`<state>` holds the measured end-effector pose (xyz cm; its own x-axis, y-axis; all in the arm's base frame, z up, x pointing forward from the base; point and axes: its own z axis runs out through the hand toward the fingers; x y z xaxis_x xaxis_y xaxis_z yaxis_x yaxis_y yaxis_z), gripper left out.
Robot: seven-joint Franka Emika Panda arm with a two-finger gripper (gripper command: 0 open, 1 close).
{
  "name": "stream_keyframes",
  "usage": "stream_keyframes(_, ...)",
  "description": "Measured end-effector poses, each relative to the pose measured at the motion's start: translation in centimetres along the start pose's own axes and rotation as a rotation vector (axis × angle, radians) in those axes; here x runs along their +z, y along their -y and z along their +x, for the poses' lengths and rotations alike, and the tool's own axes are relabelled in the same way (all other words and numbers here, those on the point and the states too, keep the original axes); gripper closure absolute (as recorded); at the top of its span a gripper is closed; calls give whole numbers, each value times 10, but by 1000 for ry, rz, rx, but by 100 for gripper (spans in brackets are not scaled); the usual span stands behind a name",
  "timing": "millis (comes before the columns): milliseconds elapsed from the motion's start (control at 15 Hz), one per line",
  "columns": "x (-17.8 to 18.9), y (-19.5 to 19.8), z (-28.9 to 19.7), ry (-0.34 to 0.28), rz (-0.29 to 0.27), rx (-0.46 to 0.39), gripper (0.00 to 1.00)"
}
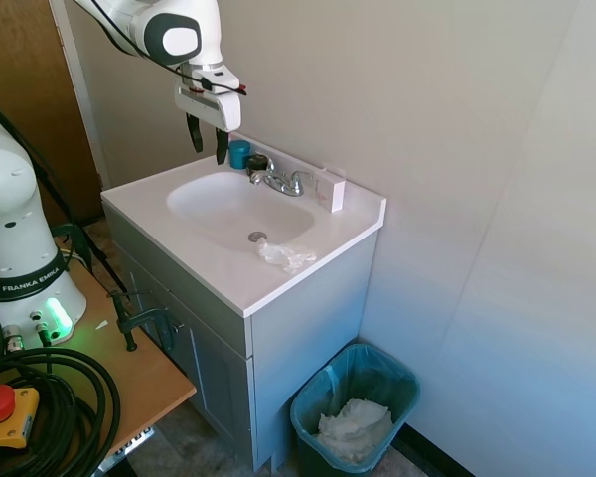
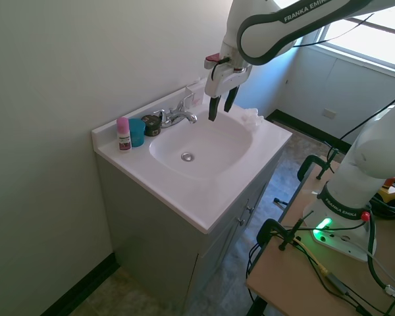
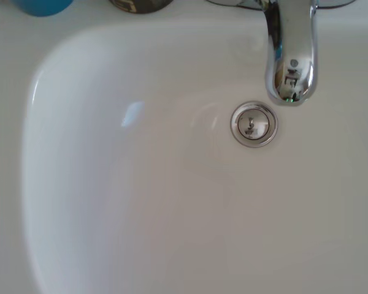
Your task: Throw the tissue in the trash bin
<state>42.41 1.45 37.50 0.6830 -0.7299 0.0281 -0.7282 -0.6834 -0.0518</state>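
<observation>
You see the white arm reaching in above the white moulded sink basin point(image 1: 228, 204), wrist turned down, near the chrome faucet point(image 1: 278, 181). The two-finger gripper point(image 1: 209, 141) hangs with its fingers apart, holding and touching nothing. The small crumpled white tissue wad point(image 1: 285, 255) lies on the counter's front edge beside the basin; the dark teal rectangular plastic trash bin point(image 1: 397, 383) on the floor holds crumpled white paper point(image 1: 355, 427).

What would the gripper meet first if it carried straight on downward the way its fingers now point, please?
Most likely the white sink basin: the open gripper hangs empty above it, and the wrist view looks straight into the bowl near the drain. The tissue lies off to one side, out of that line.
</observation>
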Motion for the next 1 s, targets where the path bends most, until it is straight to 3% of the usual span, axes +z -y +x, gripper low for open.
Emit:
stream_keyframes(133, 1, -2, 2, 4, -7, 4, 0)
stream_keyframes(267, -5, -19, 24, -31, 14, 51, 0)
stream_keyframes(533, -9, -110, 94, -108, 48, 223, 0)
stream_keyframes(733, 15, -164, 117, -91, 36, 272, 0)
stream_keyframes(1000, 77, -173, 136, -74, 11, 298, 0)
